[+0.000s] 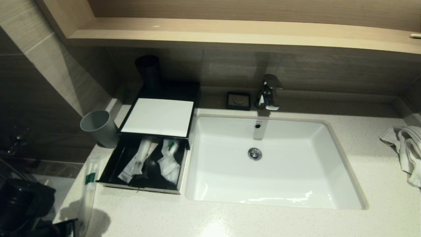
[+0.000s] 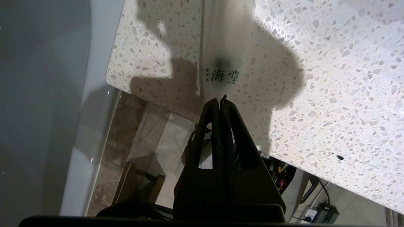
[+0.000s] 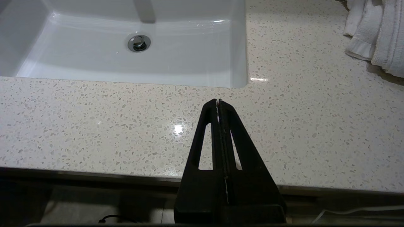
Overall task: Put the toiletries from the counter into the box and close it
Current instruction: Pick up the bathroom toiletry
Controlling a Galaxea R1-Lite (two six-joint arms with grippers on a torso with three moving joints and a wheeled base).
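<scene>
A black box (image 1: pixel 154 98) with a white top stands left of the sink. Its drawer (image 1: pixel 111 164) is pulled out toward me and holds several white toiletry packets (image 1: pixel 141 158). A long clear packet with green print (image 1: pixel 88 184) lies on the counter left of the drawer, along the counter's left edge; it also shows in the left wrist view (image 2: pixel 225 47). My left gripper (image 2: pixel 220 101) is shut, its tips right at the packet's near end by the counter's front corner. My right gripper (image 3: pixel 218 101) is shut and empty above the counter's front edge, just left of the sink's near right corner.
A grey cup (image 1: pixel 98 128) stands left of the box and a black cup (image 1: pixel 148 70) behind it. The white sink (image 1: pixel 332 164), faucet (image 1: pixel 269 92) and black soap dish (image 1: pixel 238 100) fill the middle. A white towel (image 1: pixel 406 148) lies far right.
</scene>
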